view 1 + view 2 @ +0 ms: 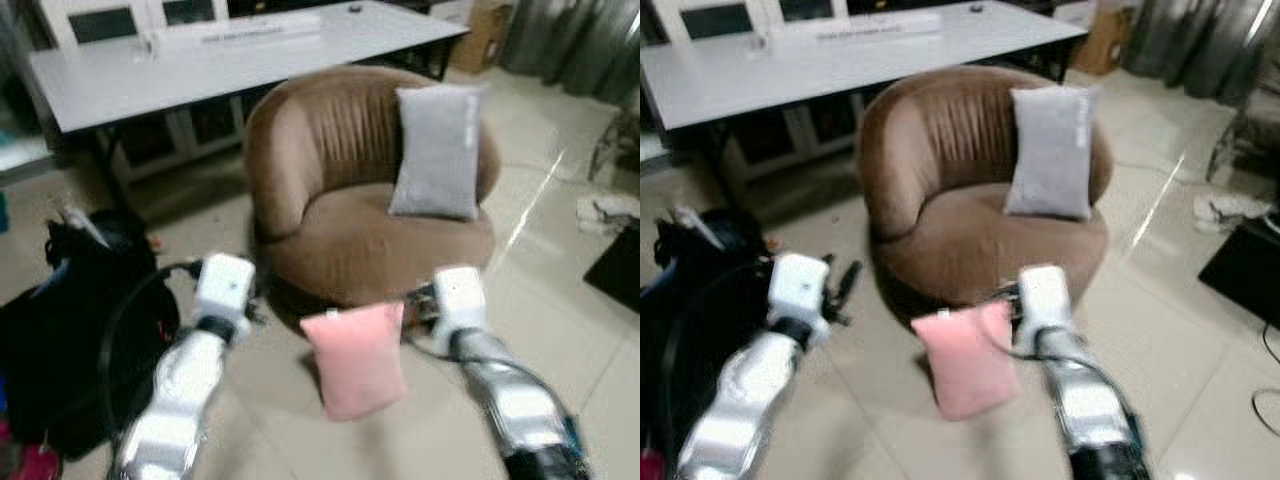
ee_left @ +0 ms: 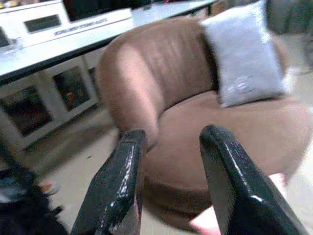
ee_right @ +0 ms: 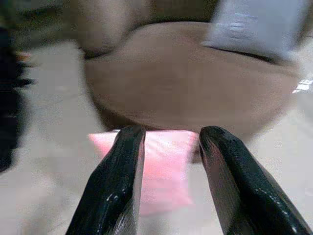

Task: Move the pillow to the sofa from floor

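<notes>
Not yet picked up — pink pillow [image 1: 354, 358] on floor, just before brown sofa [image 1: 340, 240]. Right gripper [image 3: 168, 147] spread, unladen, aimed at pillow; left gripper [image 2: 171, 147] spread, unladen. Grasp, lift, placement remaining.

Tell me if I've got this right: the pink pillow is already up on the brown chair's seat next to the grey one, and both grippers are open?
Not quite. The pink pillow is on the floor, against the front of the brown chair, as the left eye view shows. The grey pillow is on the seat, and the left gripper and right gripper are open.
</notes>
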You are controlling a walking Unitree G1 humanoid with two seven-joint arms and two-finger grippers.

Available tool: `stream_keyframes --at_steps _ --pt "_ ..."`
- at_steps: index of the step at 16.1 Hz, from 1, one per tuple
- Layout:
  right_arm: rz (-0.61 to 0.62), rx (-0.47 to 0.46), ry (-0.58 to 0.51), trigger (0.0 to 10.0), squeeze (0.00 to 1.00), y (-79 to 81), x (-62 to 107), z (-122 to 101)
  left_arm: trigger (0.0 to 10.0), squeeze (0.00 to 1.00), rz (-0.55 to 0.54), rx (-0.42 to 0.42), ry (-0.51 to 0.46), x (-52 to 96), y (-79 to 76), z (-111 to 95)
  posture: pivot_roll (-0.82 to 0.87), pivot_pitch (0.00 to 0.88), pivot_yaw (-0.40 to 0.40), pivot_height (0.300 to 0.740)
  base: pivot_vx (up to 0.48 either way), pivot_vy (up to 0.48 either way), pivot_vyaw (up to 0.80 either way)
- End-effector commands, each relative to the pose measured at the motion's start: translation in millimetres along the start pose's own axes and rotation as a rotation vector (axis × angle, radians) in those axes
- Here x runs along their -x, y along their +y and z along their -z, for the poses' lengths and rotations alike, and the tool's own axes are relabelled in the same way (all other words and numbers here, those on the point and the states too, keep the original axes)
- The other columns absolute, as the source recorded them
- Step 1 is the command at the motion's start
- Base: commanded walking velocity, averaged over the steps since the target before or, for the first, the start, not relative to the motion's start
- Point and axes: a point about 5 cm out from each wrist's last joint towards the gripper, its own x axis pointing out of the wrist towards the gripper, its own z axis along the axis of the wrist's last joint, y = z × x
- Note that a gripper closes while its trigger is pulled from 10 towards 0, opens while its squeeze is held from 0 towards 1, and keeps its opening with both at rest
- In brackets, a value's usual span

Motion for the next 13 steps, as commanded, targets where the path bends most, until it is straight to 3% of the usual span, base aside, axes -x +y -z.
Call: stream_keyframes --at_steps 1,13 --pt "0.033 0.014 -0.007 10.0 0.00 -10.7 2.5 -0.7 10.0 0.00 0.014 0.013 -0.005 -0.9 -4.8 -1.6 0.07 0.000 0.004 0.740 0.322 0.000 0.00" --pt "0.018 0.011 -0.004 10.0 0.00 -8.4 2.2 0.9 10.0 0.00 0.025 0.009 -0.002 -0.1 -4.8 -1.3 0.08 0.000 0.005 0.740 0.320 0.000 0.00"
